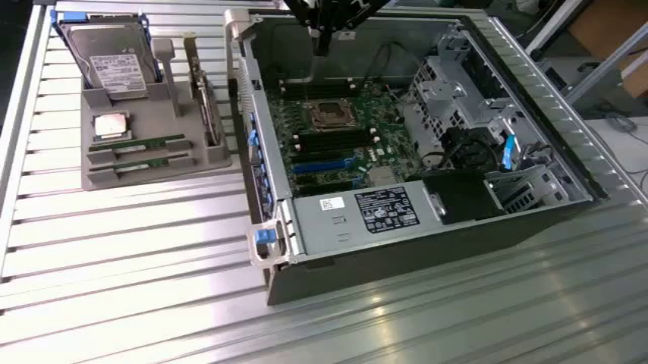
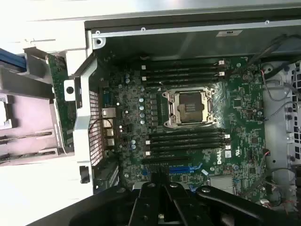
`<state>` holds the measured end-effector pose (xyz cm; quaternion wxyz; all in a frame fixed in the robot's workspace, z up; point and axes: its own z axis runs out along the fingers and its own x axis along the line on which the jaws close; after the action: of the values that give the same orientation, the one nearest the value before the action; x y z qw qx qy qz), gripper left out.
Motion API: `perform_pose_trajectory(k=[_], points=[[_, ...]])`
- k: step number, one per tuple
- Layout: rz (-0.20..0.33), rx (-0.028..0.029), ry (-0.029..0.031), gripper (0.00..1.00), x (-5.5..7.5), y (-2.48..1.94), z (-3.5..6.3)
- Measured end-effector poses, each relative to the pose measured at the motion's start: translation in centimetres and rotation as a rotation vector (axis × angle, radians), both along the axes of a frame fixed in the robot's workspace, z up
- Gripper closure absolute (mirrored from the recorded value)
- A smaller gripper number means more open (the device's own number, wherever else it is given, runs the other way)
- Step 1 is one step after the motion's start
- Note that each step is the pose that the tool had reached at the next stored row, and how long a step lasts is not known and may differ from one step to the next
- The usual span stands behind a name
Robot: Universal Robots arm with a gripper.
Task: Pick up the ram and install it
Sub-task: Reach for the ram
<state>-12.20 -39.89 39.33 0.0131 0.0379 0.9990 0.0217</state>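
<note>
Exterior view high, oblique over computer case [image 1: 426, 254], wrist view close above shared motherboard [image 2: 136, 117]

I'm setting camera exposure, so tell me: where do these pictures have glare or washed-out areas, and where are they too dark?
Exterior view: bright reflected streaks run along the ribbed metal table, while the inside of the computer case is shadowed. Wrist view: the surface outside the case is washed out to white, the motherboard is evenly lit, and the gripper is a dark silhouette.
</note>
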Motion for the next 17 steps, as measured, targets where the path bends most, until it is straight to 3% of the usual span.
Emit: perform_pose_trajectory(k=[1,2,17], points=[[0.000,0.0001,-0.0002,0.90,-1.6,0.00,0.00],[0.000,-0.0001,-0.0002,0.90,-2.4,0.00,0.00],[0.000,0.0000,-0.0004,0.90,-6.4,0.00,-0.02]])
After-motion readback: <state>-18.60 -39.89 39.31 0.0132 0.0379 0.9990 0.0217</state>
